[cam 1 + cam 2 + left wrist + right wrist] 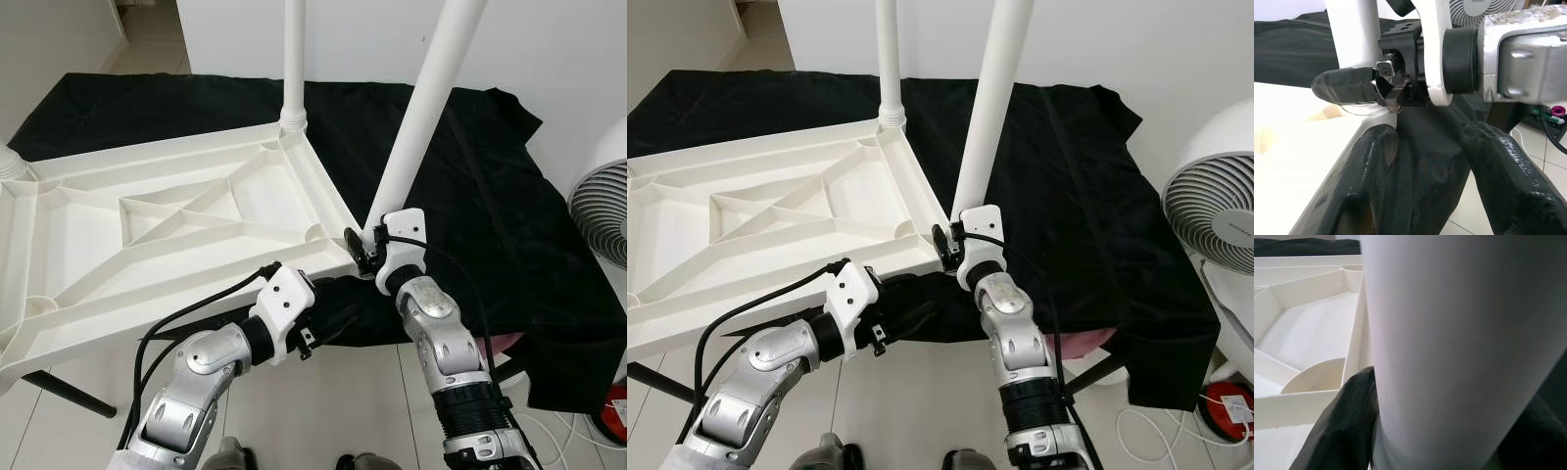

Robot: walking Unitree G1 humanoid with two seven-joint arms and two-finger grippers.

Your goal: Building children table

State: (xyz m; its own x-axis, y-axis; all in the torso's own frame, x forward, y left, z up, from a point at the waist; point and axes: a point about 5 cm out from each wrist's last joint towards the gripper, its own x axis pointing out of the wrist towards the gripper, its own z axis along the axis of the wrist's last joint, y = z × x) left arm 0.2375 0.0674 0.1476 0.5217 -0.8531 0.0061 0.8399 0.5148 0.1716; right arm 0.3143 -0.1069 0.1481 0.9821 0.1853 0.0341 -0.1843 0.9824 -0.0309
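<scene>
My right hand (pixel 364 247) grips the tilted white tube leg (pixel 423 113) at the upturned white ribbed tabletop (pixel 167 235) corner; leg leans right off upright; left hand (pixel 1430 181) open in front of the tabletop's near edge

The white tabletop (pixel 147 245) lay upside down on a black cloth (pixel 470 196), ribbed underside up. 1 leg (pixel 294 59) stood upright in its far corner socket. The right gripper (pixel 364 250) clasped the base of a 2nd leg (pixel 426 108), which leaned at the near corner. The left gripper (pixel 318 313) sat in front of the tabletop's near edge, fingers hidden in shadow. A fan (pixel 600 211) stood at the right.
</scene>
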